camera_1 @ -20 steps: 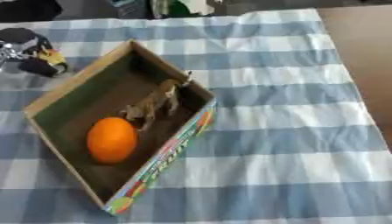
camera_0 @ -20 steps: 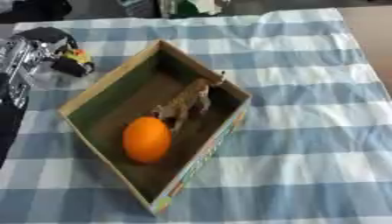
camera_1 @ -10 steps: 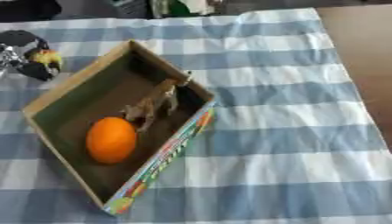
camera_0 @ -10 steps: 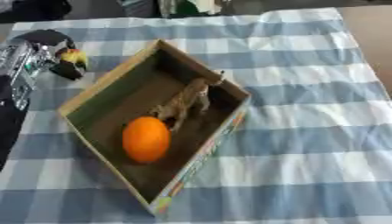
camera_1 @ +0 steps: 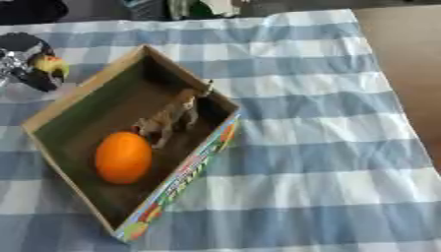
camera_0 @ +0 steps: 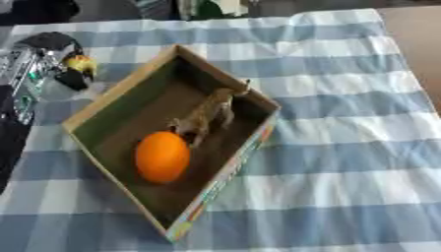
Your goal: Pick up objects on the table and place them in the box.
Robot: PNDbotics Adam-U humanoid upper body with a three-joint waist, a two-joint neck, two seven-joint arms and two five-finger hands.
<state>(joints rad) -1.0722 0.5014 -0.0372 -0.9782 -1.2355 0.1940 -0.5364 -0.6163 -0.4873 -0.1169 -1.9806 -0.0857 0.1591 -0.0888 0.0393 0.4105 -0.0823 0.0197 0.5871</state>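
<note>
Inside the box (camera_0: 112, 98): orange ball (camera_0: 162, 156) at the near end, toy animal (camera_0: 206, 114) beyond it, both unmoved. Beyond the box's far-left wall, the left hand (camera_0: 39, 59) pinches a small yellow object (camera_0: 79, 63), still short of the rim. Delivery appears imminent. Right hand unseen.

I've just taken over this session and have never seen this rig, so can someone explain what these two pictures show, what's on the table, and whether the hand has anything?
Both pictures come from a stereo camera in the robot's head, looking down; they show one moment, slightly offset. On the blue checked tablecloth lies a cardboard box, holding an orange ball and a brown toy animal. The black and silver shape at the upper left is the robot's left hand, its fingers curled round a small yellow and black object, beside the box and not yet inside it. The right hand shows in neither view.
</note>
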